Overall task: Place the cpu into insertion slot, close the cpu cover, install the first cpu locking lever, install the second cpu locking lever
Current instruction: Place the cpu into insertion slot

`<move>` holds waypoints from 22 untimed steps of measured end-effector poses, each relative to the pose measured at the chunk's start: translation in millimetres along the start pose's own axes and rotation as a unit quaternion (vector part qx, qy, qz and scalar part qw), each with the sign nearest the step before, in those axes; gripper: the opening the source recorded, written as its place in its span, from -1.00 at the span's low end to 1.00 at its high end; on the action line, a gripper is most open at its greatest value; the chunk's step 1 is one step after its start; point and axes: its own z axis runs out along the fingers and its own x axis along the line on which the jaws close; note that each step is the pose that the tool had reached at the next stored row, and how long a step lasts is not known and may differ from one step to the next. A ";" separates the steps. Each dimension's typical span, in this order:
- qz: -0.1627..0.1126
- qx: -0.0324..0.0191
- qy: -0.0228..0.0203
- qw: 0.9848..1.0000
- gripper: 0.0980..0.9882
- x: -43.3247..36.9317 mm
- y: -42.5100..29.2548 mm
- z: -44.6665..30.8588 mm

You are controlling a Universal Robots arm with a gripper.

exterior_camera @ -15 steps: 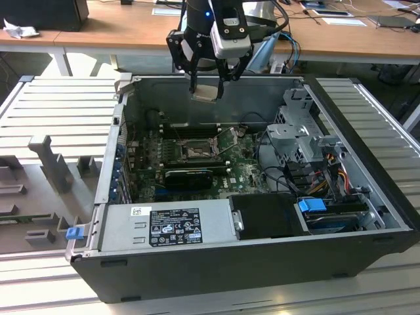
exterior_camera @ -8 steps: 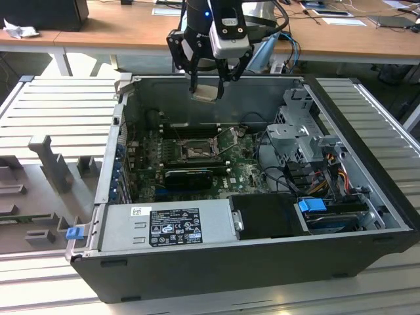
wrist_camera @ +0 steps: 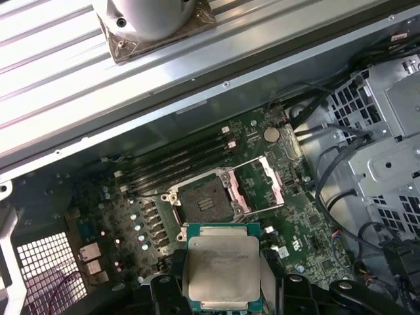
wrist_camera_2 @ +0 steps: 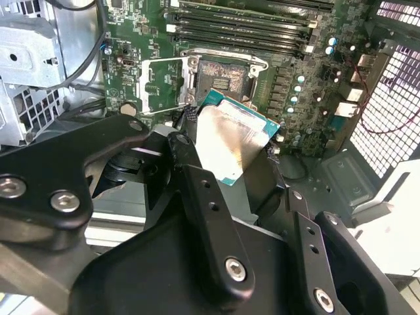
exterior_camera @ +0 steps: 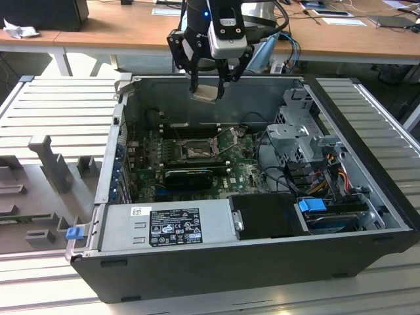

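Claw (exterior_camera: 206,88) clenched on the cpu (exterior_camera: 205,92) in the exterior view, hanging above the open computer case (exterior_camera: 197,262) at its edge nearest the wooden table (exterior_camera: 98,29). In the second wrist view, the cpu (wrist_camera_2: 233,141) is tilted between black fingers (wrist_camera_2: 197,190), the insertion slot (wrist_camera_2: 223,79) is bare, and the cpu cover (wrist_camera_2: 161,85) is flipped open beside it. In the first wrist view, the cpu (wrist_camera: 222,266) shows its silvery top, clear of the slot (wrist_camera: 207,199).

Soft even room light, shadowed computer case (exterior_camera: 262,259) interior, glare on the cpu (wrist_camera_2: 230,138)
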 end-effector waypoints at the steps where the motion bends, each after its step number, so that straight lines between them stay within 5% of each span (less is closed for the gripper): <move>1: 0.001 0.000 0.000 1.000 -0.03 0.0 0.0 0.0; 22: 0.044 -0.001 -0.004 0.999 -0.03 0.0 0.0 0.5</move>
